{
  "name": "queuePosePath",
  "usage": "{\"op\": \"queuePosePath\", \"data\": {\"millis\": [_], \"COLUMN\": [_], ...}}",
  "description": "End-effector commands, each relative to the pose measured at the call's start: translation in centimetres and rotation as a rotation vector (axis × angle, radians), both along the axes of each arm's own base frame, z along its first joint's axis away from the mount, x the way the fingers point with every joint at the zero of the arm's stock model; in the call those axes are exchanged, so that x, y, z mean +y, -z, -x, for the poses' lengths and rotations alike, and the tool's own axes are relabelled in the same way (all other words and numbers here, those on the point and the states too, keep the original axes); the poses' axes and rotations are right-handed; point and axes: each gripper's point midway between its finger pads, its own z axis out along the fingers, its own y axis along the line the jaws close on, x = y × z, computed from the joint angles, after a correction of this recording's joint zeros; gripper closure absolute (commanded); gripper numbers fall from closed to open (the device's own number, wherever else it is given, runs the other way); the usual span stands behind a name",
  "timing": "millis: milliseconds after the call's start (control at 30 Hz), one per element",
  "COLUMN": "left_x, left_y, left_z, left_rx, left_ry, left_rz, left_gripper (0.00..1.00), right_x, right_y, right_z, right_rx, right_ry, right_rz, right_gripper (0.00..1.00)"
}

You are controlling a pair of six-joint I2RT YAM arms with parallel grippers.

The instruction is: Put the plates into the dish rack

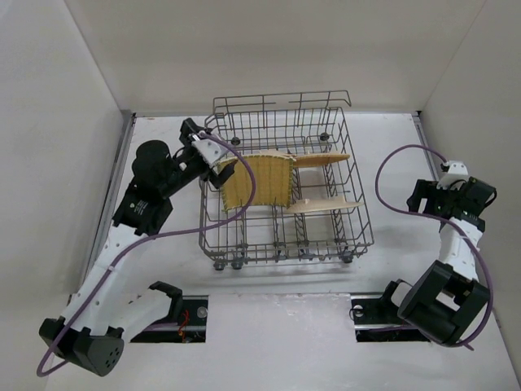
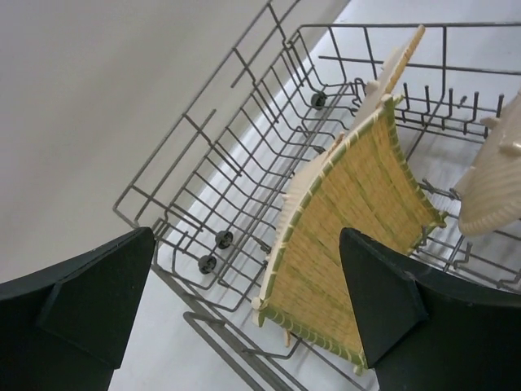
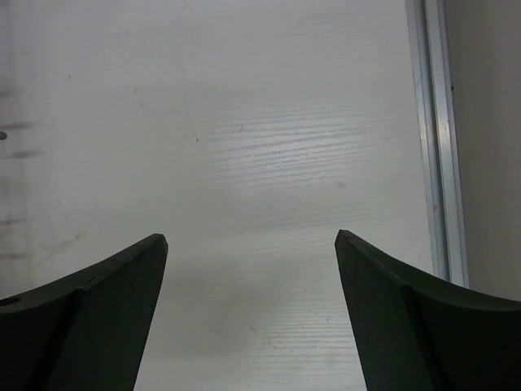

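Your dish rack holds every plate you can see. A yellow plate stands tilted on edge in the rack's left half, leaning among the upright tines. In the rack's right half two more stand on edge: a far beige plate towards the rack's back wall and a near beige plate towards its front wall.

Your left gripper hangs at the rack's left wall, just beside the yellow plate. Its jaws are spread wide and grip nothing. One of its fingers hides the plate's lower corner, so you cannot tell whether it touches there.

Your right gripper is well off the rack's right side, spread wide over the table and holding nothing.
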Motion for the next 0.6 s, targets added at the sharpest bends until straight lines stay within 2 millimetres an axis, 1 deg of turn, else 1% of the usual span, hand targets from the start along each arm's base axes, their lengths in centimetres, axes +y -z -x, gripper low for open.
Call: {"op": "queuePosePath", "data": {"millis": [0,67,133,233,267,300,333,400,467,500,567], "left_x": [3.4,6.2,9.5,14.8,16.1,17.7,18.9,20.9,22.8,23.5,24.1], "left_y": [-1.3,-0.6,0.9,4.4,5.8,7.3,8.8,11.7,14.7,16.0,18.2], "left_z": [-1.6,-3.2,-4.9,-7.0,-7.4,-7.7,-8.0,-8.5,-8.8,-8.9,-9.0], "left_rx": [0.048,0.098,0.167,0.32,0.38,0.443,0.506,0.607,0.678,0.703,0.749], "left_ry": [-0.253,-0.395,-0.544,-0.746,-0.787,-0.828,-0.858,-0.899,-0.941,-0.963,-0.977], "left_rz": [0.038,0.079,0.115,0.186,0.214,0.233,0.255,0.294,0.31,0.308,0.302], "left_gripper": [0.0,0.0,0.0,0.0,0.0,0.0,0.0,0.0,0.0,0.0,0.0], "right_x": [-0.1,-0.1,-0.1,0.1,0.1,-0.1,-0.3,-0.5,-0.6,-1.0,-1.6], "right_y": [-2.7,-3.0,-3.4,-3.7,-3.8,-3.9,-4.0,-4.0,-3.6,-3.1,-2.2], "right_z": [-0.6,-0.5,-0.3,-0.2,-0.2,-0.1,-0.1,-0.1,-0.4,-0.6,-1.0], "right_rx": [-0.107,-0.129,-0.151,-0.173,-0.176,-0.179,-0.182,-0.177,-0.145,-0.116,-0.056], "right_ry": [-0.028,-0.026,-0.023,-0.028,-0.024,-0.015,-0.005,0.006,0.013,0.032,0.061], "right_rz": [0.052,0.068,0.085,0.102,0.11,0.119,0.131,0.145,0.142,0.14,0.131], "right_gripper": [0.1,0.11,0.1,0.09,0.08,0.05,0.0,0.0,0.0,0.0,0.0]}}
